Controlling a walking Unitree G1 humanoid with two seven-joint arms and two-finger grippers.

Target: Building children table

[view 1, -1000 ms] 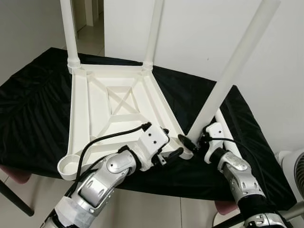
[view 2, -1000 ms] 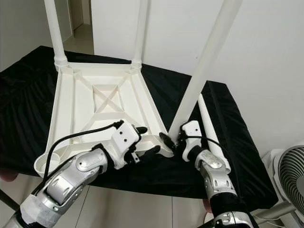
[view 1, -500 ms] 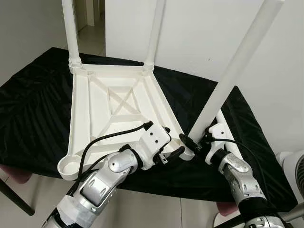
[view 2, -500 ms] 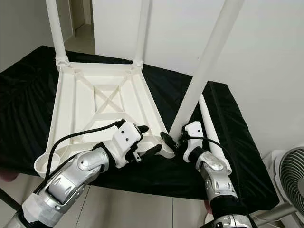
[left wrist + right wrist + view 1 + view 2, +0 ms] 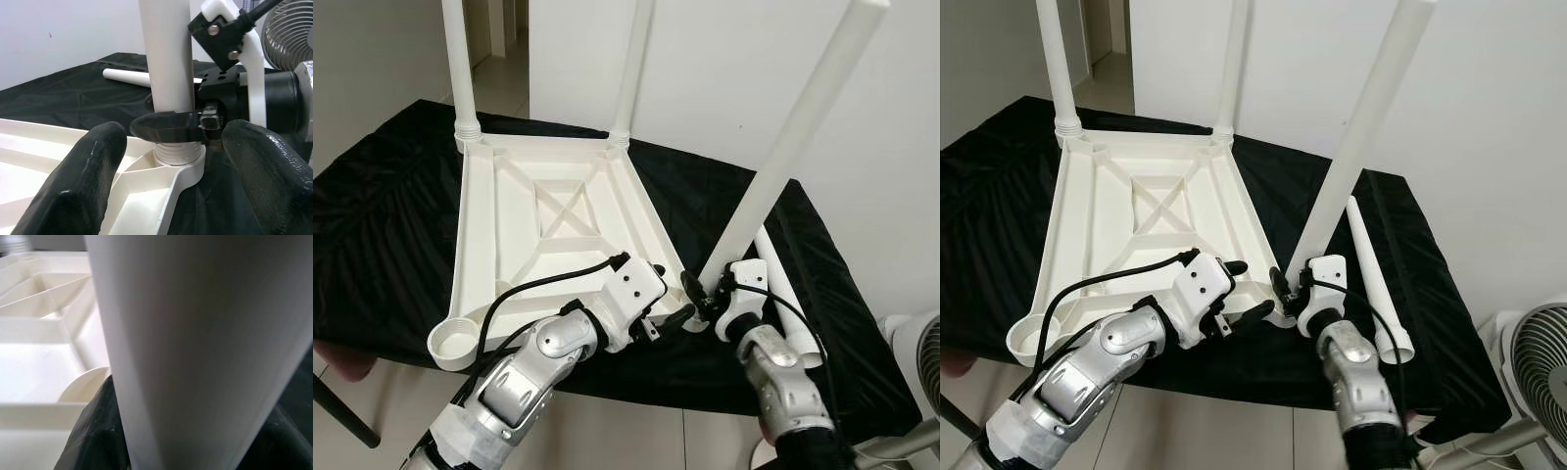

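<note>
— Gripping what? My right gripper clamps the tilted leg at the upturned tabletop's near right corner socket.
— Left gripper? Spread open beside it.

Bright, even indoor light, soft shadows; head views sharp, right wrist view blurred, perhaps too close

White walls, tiled floor — black cloth (rumpled), fan at right.

Right gripper clamps the tilted leg.
I see the upturned tabletop on the black-draped desk, left gripper spread beside it.
</note>
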